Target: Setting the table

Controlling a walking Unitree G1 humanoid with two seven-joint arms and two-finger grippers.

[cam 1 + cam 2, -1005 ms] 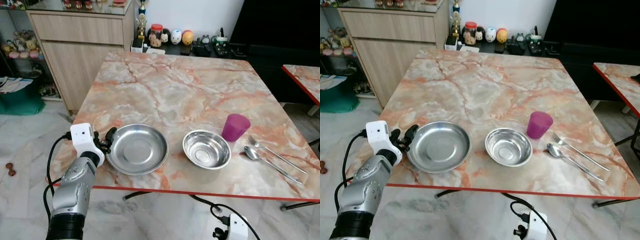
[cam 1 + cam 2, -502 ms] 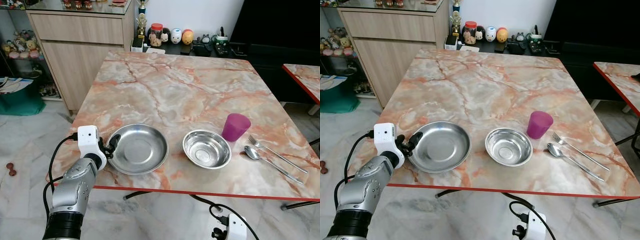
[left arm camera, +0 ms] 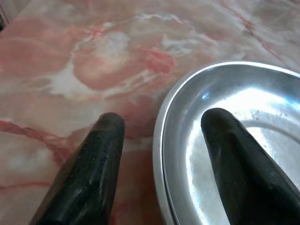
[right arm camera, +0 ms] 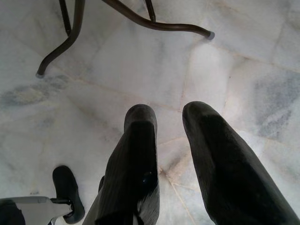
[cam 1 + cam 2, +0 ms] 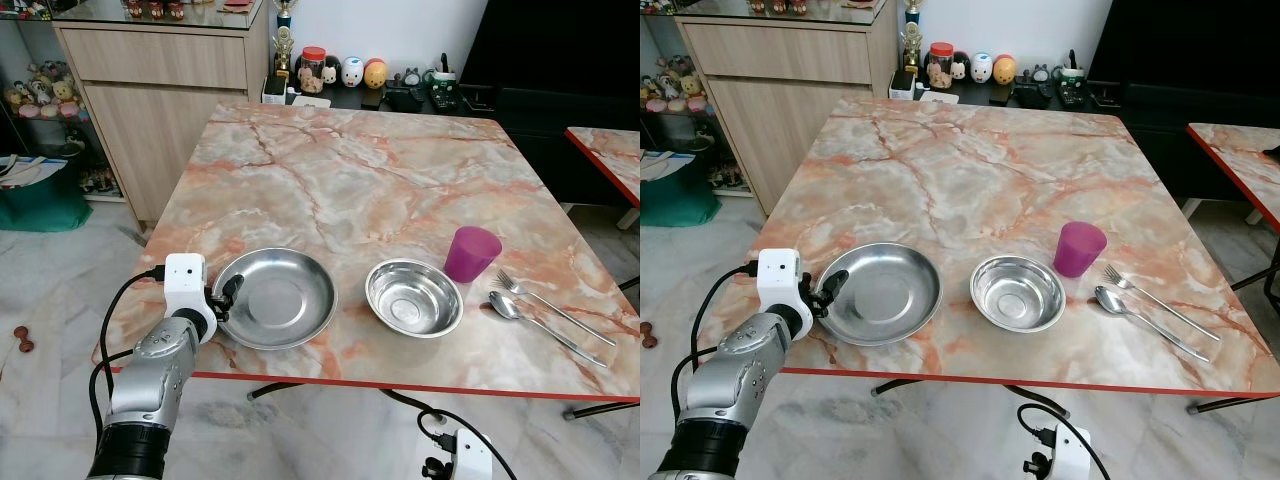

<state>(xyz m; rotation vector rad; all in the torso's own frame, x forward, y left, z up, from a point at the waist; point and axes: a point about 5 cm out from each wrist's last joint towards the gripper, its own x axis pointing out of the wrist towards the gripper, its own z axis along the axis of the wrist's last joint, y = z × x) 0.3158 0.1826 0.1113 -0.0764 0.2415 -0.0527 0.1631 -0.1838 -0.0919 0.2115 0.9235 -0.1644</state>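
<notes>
A steel plate (image 5: pixel 275 298) lies near the front left of the marble table (image 5: pixel 350 180). To its right are a steel bowl (image 5: pixel 413 298), a purple cup (image 5: pixel 472 253), a fork (image 5: pixel 550 305) and a spoon (image 5: pixel 540 325). My left gripper (image 5: pixel 228 297) is open at the plate's left rim. In the left wrist view the gripper (image 3: pixel 161 124) straddles the rim (image 3: pixel 159 140), one finger over the plate, the other over the table. My right gripper (image 4: pixel 171 115) hangs below the table's front edge, pointing at the floor, fingers a little apart and holding nothing.
A wooden cabinet (image 5: pixel 160 80) stands at the back left. Jars and figurines (image 5: pixel 345 72) sit on a low shelf behind the table. A second table's corner (image 5: pixel 610 160) is at the right. Metal table legs (image 4: pixel 154 23) cross the floor near the right gripper.
My left gripper has sunk and turned a little at the plate's rim, and one finger now reaches over the plate. The plate and other tableware have not moved.
</notes>
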